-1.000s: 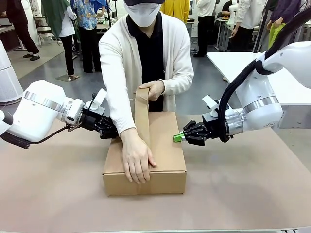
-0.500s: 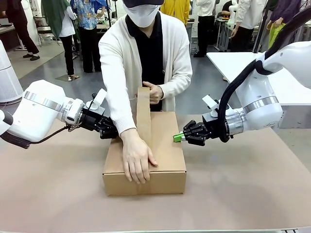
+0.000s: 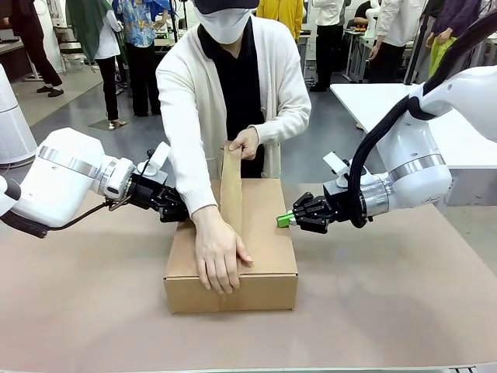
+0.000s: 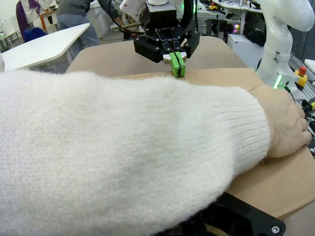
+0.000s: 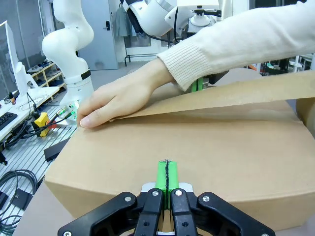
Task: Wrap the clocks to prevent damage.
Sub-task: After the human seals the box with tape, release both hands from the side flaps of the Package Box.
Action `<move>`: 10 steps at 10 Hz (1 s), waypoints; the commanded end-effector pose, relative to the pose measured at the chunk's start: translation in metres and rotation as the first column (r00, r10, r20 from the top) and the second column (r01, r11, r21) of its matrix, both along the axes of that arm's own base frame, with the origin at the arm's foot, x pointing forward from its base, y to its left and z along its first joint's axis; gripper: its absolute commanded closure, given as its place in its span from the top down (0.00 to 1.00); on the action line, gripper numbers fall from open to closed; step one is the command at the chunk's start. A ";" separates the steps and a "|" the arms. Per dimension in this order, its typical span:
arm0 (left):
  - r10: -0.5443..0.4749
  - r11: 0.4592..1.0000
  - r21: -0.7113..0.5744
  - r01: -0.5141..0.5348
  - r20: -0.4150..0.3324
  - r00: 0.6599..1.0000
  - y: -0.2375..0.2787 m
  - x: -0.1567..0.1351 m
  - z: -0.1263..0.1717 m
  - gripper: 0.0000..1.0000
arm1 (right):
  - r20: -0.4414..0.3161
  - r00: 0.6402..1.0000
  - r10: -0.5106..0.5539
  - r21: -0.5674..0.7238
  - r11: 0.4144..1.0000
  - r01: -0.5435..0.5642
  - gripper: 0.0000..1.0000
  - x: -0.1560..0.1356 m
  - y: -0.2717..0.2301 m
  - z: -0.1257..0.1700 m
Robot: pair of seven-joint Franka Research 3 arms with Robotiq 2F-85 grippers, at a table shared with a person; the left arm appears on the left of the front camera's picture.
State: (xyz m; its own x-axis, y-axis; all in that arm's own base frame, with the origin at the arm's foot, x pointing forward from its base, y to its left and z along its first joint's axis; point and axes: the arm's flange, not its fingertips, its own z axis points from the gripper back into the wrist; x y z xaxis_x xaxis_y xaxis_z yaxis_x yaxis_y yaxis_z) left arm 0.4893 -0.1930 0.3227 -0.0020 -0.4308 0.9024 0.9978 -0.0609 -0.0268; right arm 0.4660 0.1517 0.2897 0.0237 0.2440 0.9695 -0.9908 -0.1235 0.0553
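No clocks show; a closed cardboard box [image 3: 268, 233] lies mid-table. The person presses the near end of a brown tape strip [image 3: 231, 194] onto the lid with one hand [image 3: 220, 260]. Their other hand [image 3: 245, 142] holds the strip's far end up. My left gripper [image 3: 181, 213] is at the box's left side, its tips hidden behind the person's sleeve [image 4: 123, 147]. Opposite it, my right gripper [image 3: 284, 220] is shut, its green pads touching the box's right side [image 5: 197, 147]. In the right wrist view its fingertips [image 5: 167, 178] are together with nothing between them.
The brown table top [image 3: 388, 303] has free room in front of and beside the box. A white table [image 3: 373, 101] stands at the back right. Several people stand far behind the person.
The person's far hand has shifted the strip's raised end a little and lowered it slightly. Both grippers and the box have stayed in place.
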 end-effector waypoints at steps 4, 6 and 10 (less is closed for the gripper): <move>0.007 1.000 0.019 -0.007 0.001 1.000 -0.001 -0.001 -0.005 0.00 | -0.002 1.000 -0.002 -0.008 1.000 0.002 0.01 0.000 0.001 -0.003; 0.007 1.000 0.019 -0.007 0.001 1.000 -0.001 -0.001 -0.005 0.00 | -0.002 1.000 -0.002 -0.008 1.000 0.002 0.01 0.000 0.001 -0.003; 0.007 1.000 0.019 -0.007 0.001 1.000 -0.001 -0.001 -0.005 0.00 | -0.002 1.000 -0.002 -0.008 1.000 0.002 0.01 0.000 0.001 -0.003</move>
